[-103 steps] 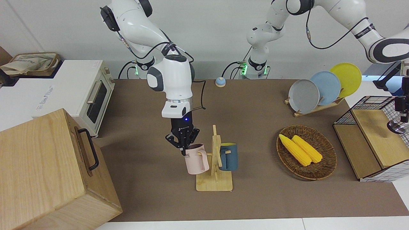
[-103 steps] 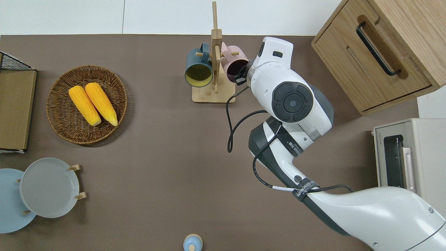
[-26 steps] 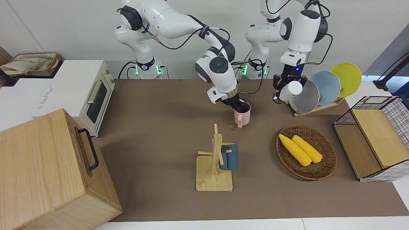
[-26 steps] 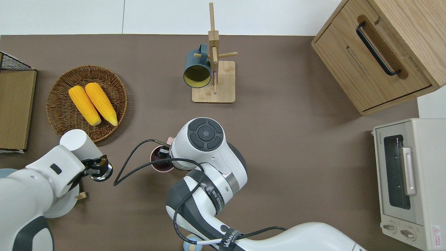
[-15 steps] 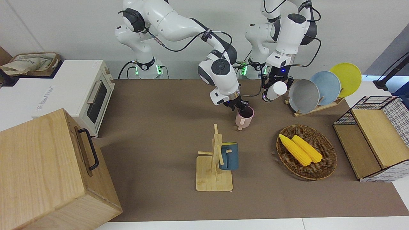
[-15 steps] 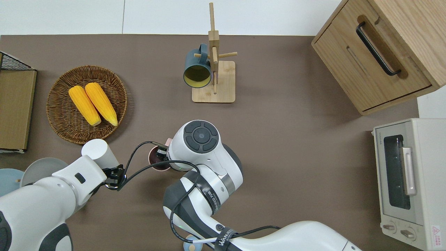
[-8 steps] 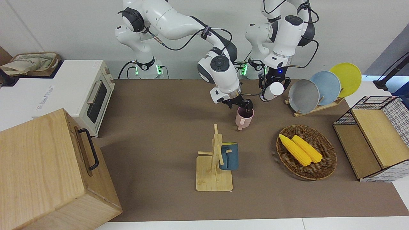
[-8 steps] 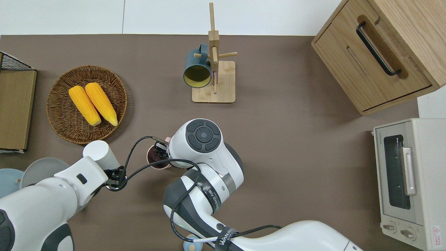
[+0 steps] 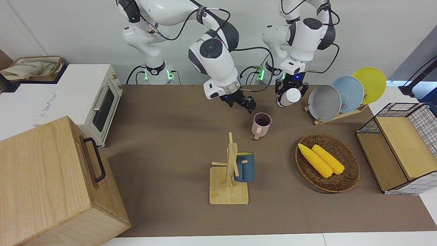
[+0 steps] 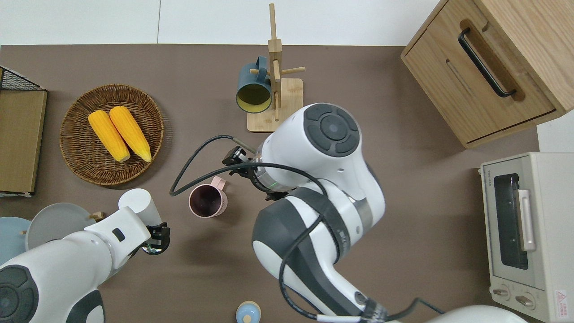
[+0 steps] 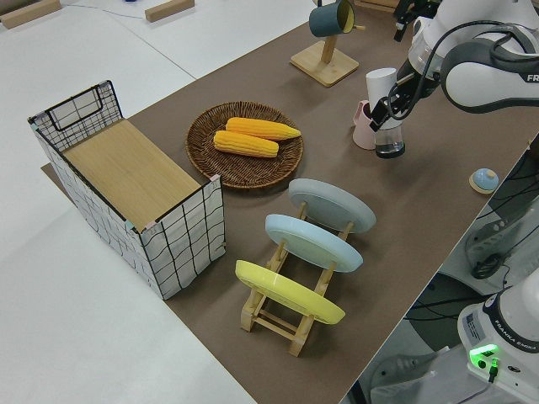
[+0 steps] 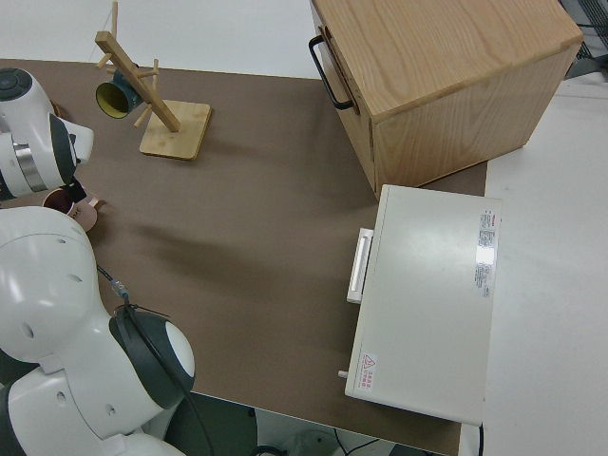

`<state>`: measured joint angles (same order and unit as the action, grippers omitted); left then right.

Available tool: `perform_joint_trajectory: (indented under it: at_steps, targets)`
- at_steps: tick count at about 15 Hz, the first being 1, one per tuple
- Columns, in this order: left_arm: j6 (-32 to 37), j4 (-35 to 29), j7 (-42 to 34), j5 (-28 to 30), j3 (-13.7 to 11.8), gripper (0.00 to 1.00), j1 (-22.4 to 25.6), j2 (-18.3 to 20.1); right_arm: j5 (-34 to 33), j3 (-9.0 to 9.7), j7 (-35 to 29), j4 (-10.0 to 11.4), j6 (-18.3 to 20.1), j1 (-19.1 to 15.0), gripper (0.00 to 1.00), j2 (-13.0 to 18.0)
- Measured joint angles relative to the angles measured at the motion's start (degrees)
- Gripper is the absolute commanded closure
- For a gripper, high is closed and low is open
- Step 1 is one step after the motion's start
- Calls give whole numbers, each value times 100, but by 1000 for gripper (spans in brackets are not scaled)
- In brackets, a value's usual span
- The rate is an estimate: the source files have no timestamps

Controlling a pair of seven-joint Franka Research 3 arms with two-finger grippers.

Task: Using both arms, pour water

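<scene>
Overhead view shows the upright pink ceramic mug (image 10: 207,201) on the brown table (image 10: 403,188), nearest the left end effector (image 10: 154,239) pinching a white-capped clear bottle (image 10: 136,202); the right end effector (image 10: 234,158), fingers spread, is clear of it.

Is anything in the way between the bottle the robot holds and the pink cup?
Nothing visible is. The left hand holds the bottle beside the pink cup, only bare table between them.

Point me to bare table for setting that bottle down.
Bare table between mug rack, wooden cabinet and toaster oven. Crowded around pink mug, wicker basket and plate rack; left gripper holds the bottle there.
</scene>
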<state>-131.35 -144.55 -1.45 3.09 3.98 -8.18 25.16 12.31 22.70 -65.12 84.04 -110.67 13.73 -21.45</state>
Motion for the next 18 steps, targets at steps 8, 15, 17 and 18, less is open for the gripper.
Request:
perform_joint_trajectory:
  at_steps: [8,15,17,18]
  targets:
    - [409,-4,91,17,5,1000,-574,9,-248,-374,2025,13,1412,-903,11,973]
    - [610,-88,92,18,5,1000,-696,-29,-597,-1299,4431,22,2010,-1288,11,1456]
    - [615,-111,92,18,5,1000,-736,-97,-823,-1366,4998,36,2111,-1414,11,1566]
    - [615,-121,92,18,5,1000,-757,-159,-938,-1384,5264,55,2126,-1479,11,1619]
